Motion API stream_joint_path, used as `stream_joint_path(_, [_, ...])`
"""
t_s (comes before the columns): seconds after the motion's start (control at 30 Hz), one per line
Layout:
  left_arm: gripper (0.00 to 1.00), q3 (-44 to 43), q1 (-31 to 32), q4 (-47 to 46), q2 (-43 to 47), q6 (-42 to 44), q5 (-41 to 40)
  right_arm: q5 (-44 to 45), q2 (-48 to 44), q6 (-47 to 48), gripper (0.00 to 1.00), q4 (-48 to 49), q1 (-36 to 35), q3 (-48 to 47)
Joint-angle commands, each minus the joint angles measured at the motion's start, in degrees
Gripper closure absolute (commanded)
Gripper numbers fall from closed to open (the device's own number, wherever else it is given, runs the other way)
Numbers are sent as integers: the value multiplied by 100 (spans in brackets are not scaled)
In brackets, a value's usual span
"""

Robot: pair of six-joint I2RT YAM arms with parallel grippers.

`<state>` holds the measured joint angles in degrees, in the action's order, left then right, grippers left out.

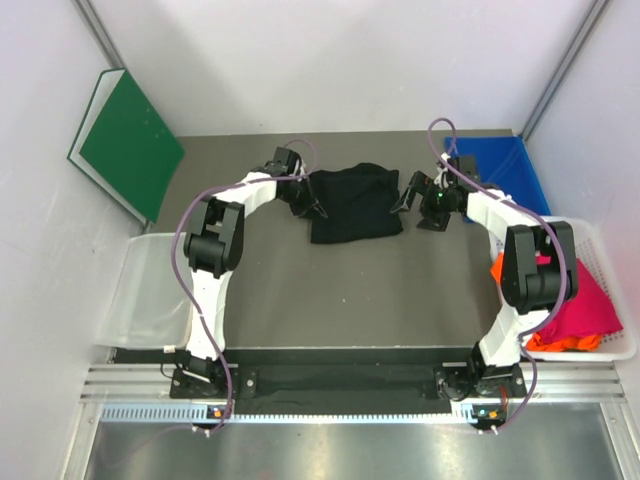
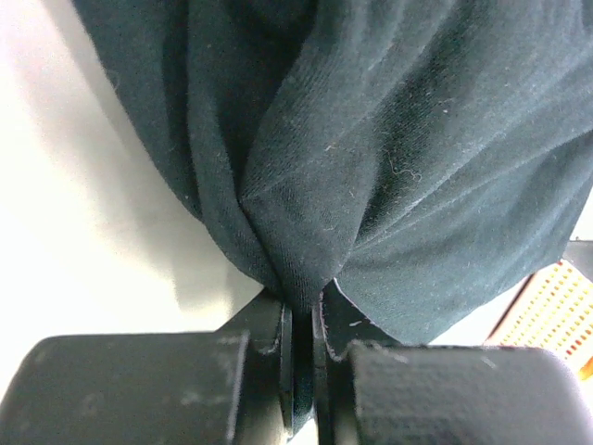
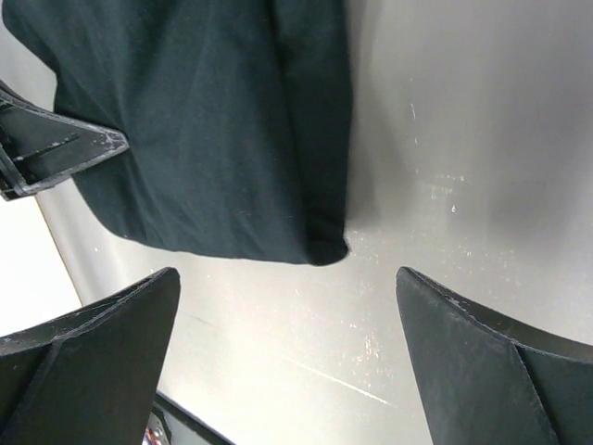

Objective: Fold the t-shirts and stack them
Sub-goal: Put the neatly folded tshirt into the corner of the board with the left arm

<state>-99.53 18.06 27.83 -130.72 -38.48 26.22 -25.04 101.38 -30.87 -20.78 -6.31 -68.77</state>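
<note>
The black t-shirt [image 1: 352, 203] lies on the grey tabletop [image 1: 330, 290], already folded into a rough rectangle. At its left edge the left hand [image 2: 301, 306] is clenched on a bunched ridge of the cloth, and the fabric funnels down into the narrow slit between its jaws. At the shirt's right edge the right hand [image 3: 285, 278] is spread wide and grasps nothing, with the shirt's near right corner lying just ahead of its fingertips. Well to the right of the shirt, a pink t-shirt [image 1: 585, 310] and an orange one [image 1: 497, 268] wait in the white basket [image 1: 622, 352].

The main risk is the left pinch. It seems to catch several layers at once, though the wrist view is too close to tell hem from sleeve. If so, a pull would drag the whole shirt rather than open a clean fold. The bite is also shallow, so the cloth could slip free under tension. The right hand may close short of the corner, or take only the top layer, which would skew the fold.
</note>
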Motion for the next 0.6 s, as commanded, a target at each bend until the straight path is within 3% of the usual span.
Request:
stream_joint_path(0.0, [100, 100, -382, 609, 415, 148, -583, -142, 39, 143, 0, 30, 68, -137])
stream_joint_path(0.37, [100, -435, -1191, 820, 222, 288, -855, -230, 4, 240, 0, 21, 59, 57])
stream_joint_path(0.57, [100, -1216, -1630, 1346, -111, 665, -1004, -238, -92, 240, 0, 47, 59, 241])
